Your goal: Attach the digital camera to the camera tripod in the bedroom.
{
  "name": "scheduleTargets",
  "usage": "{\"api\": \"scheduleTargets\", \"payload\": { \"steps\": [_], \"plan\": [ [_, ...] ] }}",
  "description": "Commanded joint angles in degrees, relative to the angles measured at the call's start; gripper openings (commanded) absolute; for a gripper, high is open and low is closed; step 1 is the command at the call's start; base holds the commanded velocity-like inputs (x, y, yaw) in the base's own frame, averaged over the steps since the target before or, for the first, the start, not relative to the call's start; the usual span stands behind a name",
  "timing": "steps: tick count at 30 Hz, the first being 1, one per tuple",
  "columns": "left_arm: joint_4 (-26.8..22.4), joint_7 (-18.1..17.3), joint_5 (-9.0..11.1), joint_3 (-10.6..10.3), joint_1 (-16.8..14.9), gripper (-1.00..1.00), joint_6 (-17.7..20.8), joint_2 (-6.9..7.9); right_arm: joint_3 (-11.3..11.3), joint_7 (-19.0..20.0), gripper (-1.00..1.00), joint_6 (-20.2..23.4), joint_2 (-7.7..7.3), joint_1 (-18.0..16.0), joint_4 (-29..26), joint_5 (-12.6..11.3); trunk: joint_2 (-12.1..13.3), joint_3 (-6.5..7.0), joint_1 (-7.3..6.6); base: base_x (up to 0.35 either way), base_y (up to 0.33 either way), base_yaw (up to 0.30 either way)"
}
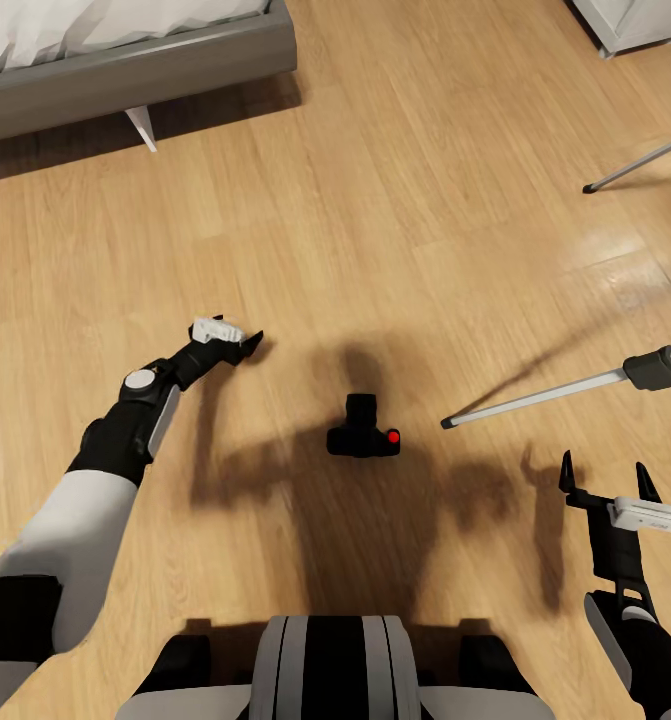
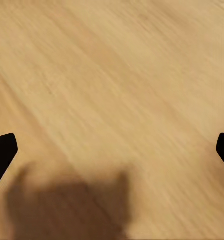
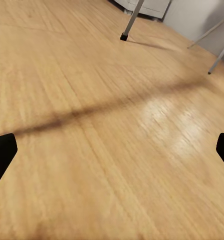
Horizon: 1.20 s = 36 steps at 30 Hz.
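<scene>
The small black digital camera with a red round button [image 1: 363,436] sits on the light wood floor [image 1: 395,200] between my grippers. My left gripper [image 1: 250,345] and right gripper [image 1: 603,478] both hover spread apart, holding nothing — the silver-legged camera tripod [image 1: 565,390] stands just right of the camera.

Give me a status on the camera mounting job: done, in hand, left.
Done: nothing yet; the robot is still approaching the small black camera with the red button, which lies on the light wood floor between both arms. In hand: nothing; the left tool and right tool are open and empty. Left: grasp the camera and mount it on the silver-legged tripod at the right.
</scene>
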Motion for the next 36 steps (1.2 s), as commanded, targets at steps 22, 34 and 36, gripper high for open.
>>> {"api": "scheduleTargets", "payload": {
  "steps": [22, 34, 36],
  "plan": [
    [12.4, -2.9, -0.3, -14.4, -7.4, 1.00, -0.1, -5.24, 0.1, -0.1, 1.00, 0.1, -0.03, 0.0, 0.0, -0.2, 0.0, -0.03, -0.01, 0.000, 0.000, 0.000],
    [12.4, -7.5, -0.3, -29.6, -7.0, 1.00, -6.2, -3.84, 0.1, -0.1, 1.00, 0.2, -0.03, 0.0, 0.0, -0.2, 0.0, -0.03, -0.01, 0.000, 0.000, 0.000],
    [12.4, -9.9, -0.2, -29.9, -6.9, 1.00, -8.1, -3.58, 0.1, -0.1, 1.00, 0.2, -0.03, 0.0, 0.0, -0.2, 0.0, -0.03, -0.01, 0.000, 0.000, 0.000]
  ]
}}
